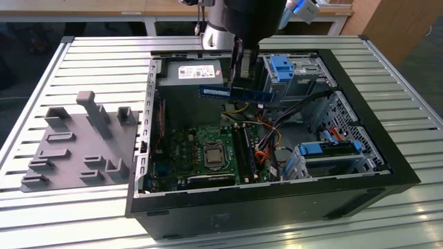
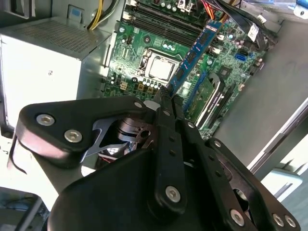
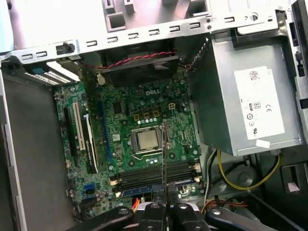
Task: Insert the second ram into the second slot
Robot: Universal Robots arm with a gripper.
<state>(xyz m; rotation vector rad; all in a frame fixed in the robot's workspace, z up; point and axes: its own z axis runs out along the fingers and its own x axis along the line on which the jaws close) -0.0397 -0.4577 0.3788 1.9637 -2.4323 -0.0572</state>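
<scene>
The arm [image 1: 246, 15] is reaching in from above, its wrist aiming the gripper [image 1: 244, 83] straight downward. In the second wrist view the two black fingers [image 2: 168, 144] are pressing together at their tips, pinching the second ram [image 2: 197, 48], which is projecting just beyond them.

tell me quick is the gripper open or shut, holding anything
Gripper: shut on the second ram, held above the motherboard.

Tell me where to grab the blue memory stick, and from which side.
Pinch the second ram by its flat faces at the upper edge, near mid-length, from above. It is thin and on edge; the gripper holds it that way, lower edge free.
</scene>
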